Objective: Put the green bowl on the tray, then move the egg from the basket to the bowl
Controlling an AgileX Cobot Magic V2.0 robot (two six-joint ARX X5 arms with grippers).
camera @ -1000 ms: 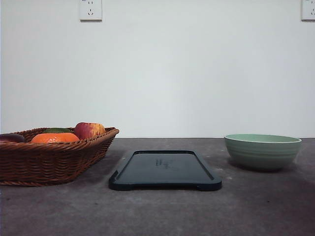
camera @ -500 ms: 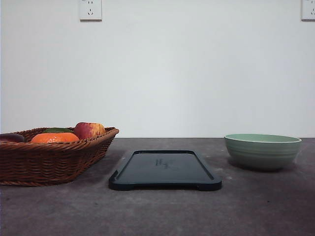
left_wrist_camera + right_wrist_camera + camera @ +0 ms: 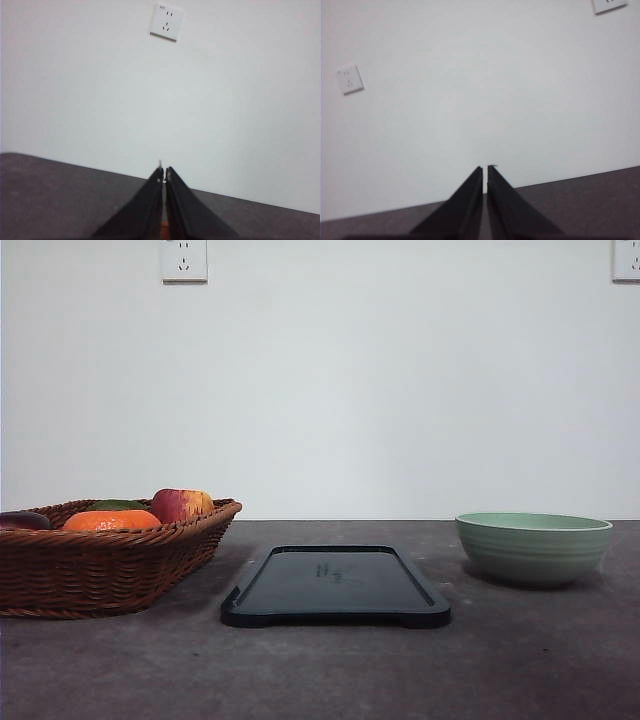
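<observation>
The pale green bowl (image 3: pixel 533 548) stands on the dark table at the right. A glossy black tray (image 3: pixel 335 585) lies flat in the middle, bare on top. At the left sits the brown wicker basket (image 3: pixel 100 565) holding an orange, a reddish apple and other fruit; the egg is hidden from this angle. In the left wrist view my left gripper (image 3: pixel 164 172) is shut, its black fingers pointing at the wall above the table's far edge. In the right wrist view my right gripper (image 3: pixel 485 170) is shut too, with nothing between the fingers.
A white wall rises right behind the table's far edge, with power sockets (image 3: pixel 184 259) high up. Bare grey tabletop (image 3: pixel 330 670) runs along the front, with gaps between basket, tray and bowl.
</observation>
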